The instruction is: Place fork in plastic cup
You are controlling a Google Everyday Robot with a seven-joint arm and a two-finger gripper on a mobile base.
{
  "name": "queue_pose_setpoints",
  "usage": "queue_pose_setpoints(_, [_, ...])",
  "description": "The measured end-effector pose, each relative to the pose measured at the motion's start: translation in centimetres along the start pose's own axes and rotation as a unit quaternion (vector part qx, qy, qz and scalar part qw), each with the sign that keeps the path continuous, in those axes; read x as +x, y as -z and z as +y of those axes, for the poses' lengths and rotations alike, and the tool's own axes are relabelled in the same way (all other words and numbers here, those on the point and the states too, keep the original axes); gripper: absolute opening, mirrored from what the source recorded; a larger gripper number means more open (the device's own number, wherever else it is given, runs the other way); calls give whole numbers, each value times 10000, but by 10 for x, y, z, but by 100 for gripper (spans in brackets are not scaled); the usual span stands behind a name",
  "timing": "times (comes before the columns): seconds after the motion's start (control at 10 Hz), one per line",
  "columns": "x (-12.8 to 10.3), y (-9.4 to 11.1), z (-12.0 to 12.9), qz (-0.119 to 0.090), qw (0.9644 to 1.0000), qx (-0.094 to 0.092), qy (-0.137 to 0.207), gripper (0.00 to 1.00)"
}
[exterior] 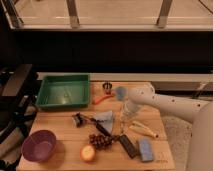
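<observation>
The gripper (127,113) hangs point-down from the white arm (165,104) over the middle of the wooden table (60,125). A pale whitish shape right at its tip is part of the gripper itself (125,123). The gripper is shut; whether it is pinching something thin, I cannot tell. The fork cannot be made out apart from the gripper, so its place is uncertain.

Well off to the view's left of the gripper and farther back lies the green tray (62,90), its green floor showing. Far left and nearer the camera stands the purple bowl (39,146), only its purple inside showing. Behind the gripper, near, stands the small dark metallic cup (107,87), with an orange item (102,99) just beside it.

A blue-grey cloth (105,118) lies just left of the gripper, with a black-handled tool (80,120) across its near side. On the camera side lie dark grapes (102,141), an orange fruit (88,153), a dark rectangular bar (127,146) and a blue sponge (146,149). A pale yellow elongated item (144,130) lies just right of the gripper.
</observation>
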Motion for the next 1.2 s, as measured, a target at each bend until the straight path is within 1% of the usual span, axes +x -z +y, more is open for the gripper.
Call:
queue_pose_setpoints(0.2, [1,0,-1,7,10000,0,6,0])
queue_pose_setpoints(0.3, [1,-3,0,24,10000,-28,34,0])
queue_pose_setpoints(0.7, [2,1,2,38,10000,-41,45,0])
queue_pose_setpoints(0.8, [3,1,5,14,9999,-80,80,0])
queue_pose_setpoints(0.9, [2,6,14,-91,9997,-165,144,0])
queue_pose_setpoints(1.0, [-1,16,26,-234,9992,-256,222,0])
queue_pose_setpoints(1.1, [-3,31,34,-383,9984,-318,268,0])
queue_pose_setpoints(1.2, [-6,43,37,-490,9978,-358,276,0])
